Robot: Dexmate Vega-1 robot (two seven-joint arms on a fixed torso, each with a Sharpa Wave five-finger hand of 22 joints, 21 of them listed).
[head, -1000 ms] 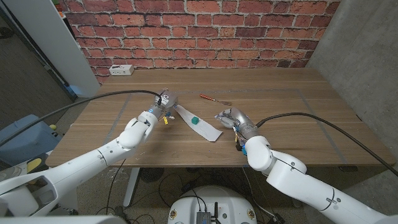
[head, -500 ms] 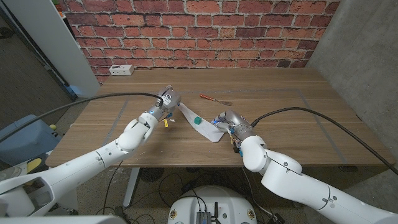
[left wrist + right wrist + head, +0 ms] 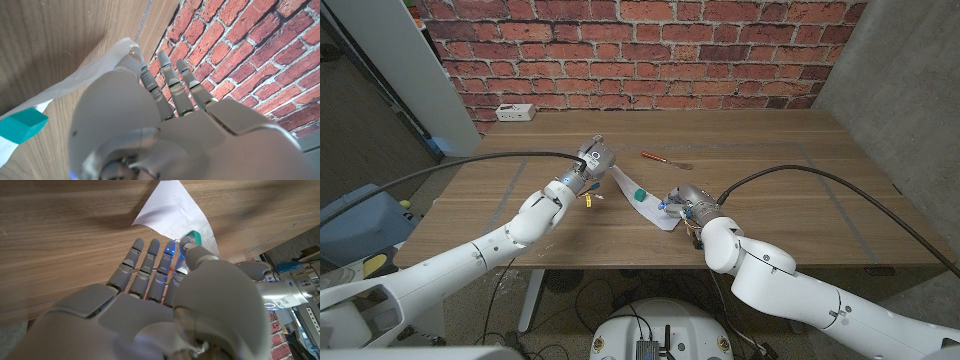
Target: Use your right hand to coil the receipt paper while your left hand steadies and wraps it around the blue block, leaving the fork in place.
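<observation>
Right hand (image 3: pixel 681 199) open, holding nothing, at paper's (image 3: pixel 651 207) near end; strip runs toward 11 o'clock, block (image 3: pixel 639 194) on it. Left hand (image 3: pixel 592 160) at far end, grip unclear.

wooden table (image 3: pixel 800 190); receipt paper (image 3: pixel 628 189); fork (image 3: pixel 660 157); white power strip (image 3: pixel 514 112)

- No readable text, labels, brands or numbers in any view.
- Receipt paper (image 3: pixel 642 199), table centre: print too small to read, looks blank.
- White tag (image 3: pixel 289 300) at about 4 o'clock from the right hand (image 3: pixel 165 295) in the right wrist view: faint marks, illegible.
- White box (image 3: pixel 514 112) at the table's 11 o'clock: no legible marking.
</observation>
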